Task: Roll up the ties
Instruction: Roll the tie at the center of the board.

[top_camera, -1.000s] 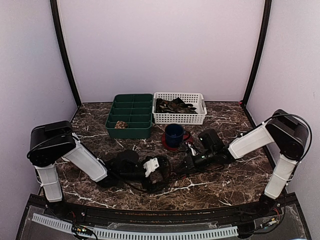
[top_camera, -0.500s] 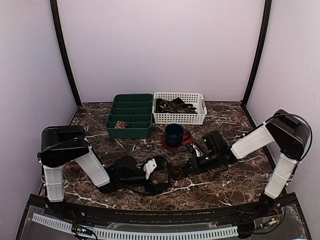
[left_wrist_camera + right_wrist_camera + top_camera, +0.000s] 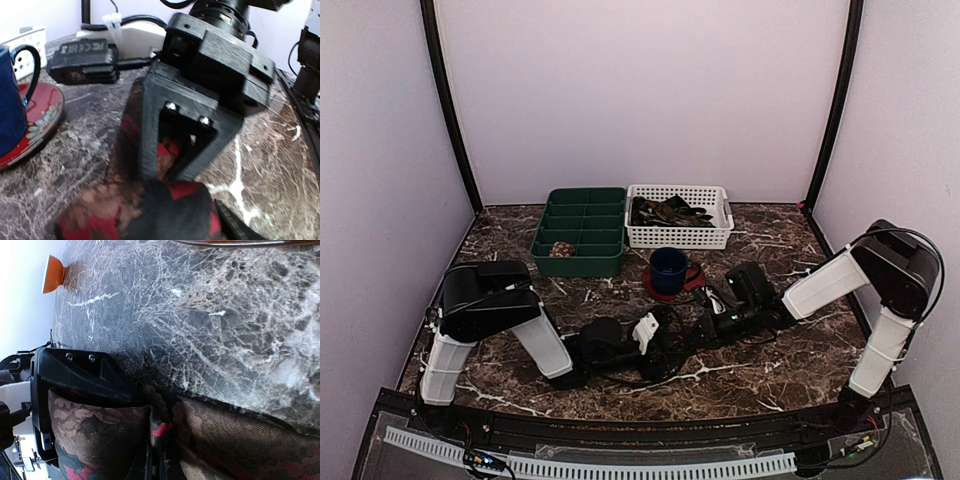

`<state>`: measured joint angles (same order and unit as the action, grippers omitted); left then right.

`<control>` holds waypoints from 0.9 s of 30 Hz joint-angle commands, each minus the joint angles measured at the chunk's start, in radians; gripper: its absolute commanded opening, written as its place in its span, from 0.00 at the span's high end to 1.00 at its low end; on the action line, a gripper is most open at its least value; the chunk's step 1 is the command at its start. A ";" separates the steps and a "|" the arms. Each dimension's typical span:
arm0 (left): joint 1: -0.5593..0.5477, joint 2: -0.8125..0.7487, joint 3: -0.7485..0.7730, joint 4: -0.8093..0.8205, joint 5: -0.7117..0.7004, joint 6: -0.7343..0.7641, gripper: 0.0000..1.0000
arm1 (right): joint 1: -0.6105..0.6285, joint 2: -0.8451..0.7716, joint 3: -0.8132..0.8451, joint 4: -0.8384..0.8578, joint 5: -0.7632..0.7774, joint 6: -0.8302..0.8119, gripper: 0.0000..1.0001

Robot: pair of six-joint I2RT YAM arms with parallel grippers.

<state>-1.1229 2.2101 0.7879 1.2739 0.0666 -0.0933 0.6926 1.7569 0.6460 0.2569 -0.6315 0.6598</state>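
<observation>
A dark brown tie with red and black patches [image 3: 685, 328] lies bunched on the marble table between my two grippers. My left gripper [image 3: 665, 336] is closing on a bunch of it; in the left wrist view the fabric [image 3: 100, 210] fills the bottom and one fingertip [image 3: 235, 225] shows at the right. My right gripper [image 3: 705, 318] faces it, fingers [image 3: 150, 130] pressed down on the tie. In the right wrist view the tie [image 3: 240, 440] is pinched at the jaws [image 3: 156, 465]. A rolled speckled tie [image 3: 560, 249] sits in the green tray.
A green compartment tray [image 3: 582, 262] and a white basket [image 3: 680, 241] holding more dark ties [image 3: 668, 211] stand at the back. A blue mug [image 3: 668, 268] on a red saucer [image 3: 653, 288] stands just behind the grippers.
My left arm has swung right and its gripper has slid right along the table, close up to the right gripper. The right gripper shifted slightly, then held still.
</observation>
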 commanded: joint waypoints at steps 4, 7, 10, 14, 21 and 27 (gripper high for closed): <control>-0.006 0.003 0.031 -0.123 0.011 0.095 0.56 | -0.002 0.022 -0.047 -0.135 0.120 -0.016 1.00; -0.006 -0.024 -0.005 -0.187 0.015 0.149 0.68 | -0.007 -0.001 -0.042 -0.143 0.105 -0.023 0.93; -0.007 -0.057 -0.040 -0.247 0.012 0.173 0.73 | -0.017 -0.059 -0.037 -0.145 0.076 -0.026 0.78; -0.006 -0.094 -0.075 -0.316 0.015 0.184 0.75 | -0.018 -0.132 -0.014 -0.151 0.014 -0.014 0.56; -0.006 -0.107 -0.061 -0.428 0.033 0.204 0.74 | 0.021 -0.145 0.049 -0.156 -0.070 0.027 0.48; -0.006 -0.106 -0.052 -0.460 0.048 0.212 0.74 | 0.068 -0.088 0.105 -0.166 -0.063 0.025 0.48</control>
<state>-1.1240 2.0884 0.7570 1.0378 0.0826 0.0944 0.7326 1.6295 0.7040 0.0998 -0.6815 0.6792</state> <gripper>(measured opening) 0.327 0.522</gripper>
